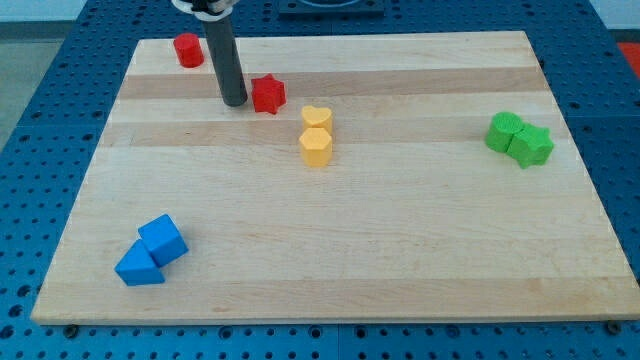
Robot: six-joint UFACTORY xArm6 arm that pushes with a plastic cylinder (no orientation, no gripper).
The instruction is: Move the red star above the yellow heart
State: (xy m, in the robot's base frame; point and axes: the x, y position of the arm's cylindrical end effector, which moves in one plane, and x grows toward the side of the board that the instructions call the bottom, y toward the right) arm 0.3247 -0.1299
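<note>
The red star (pixel 267 94) lies on the wooden board (pixel 400 250), up and to the left of the yellow heart (pixel 316 117). The heart touches a yellow hexagon block (pixel 316 146) just below it. My tip (pixel 235 102) rests on the board just left of the red star, a small gap apart from it. The dark rod rises from the tip toward the view's top.
A red cylinder block (pixel 188 49) stands near the board's top left. Two blue blocks (pixel 151 251) sit together at the bottom left. Two green blocks (pixel 519 138) sit together at the right.
</note>
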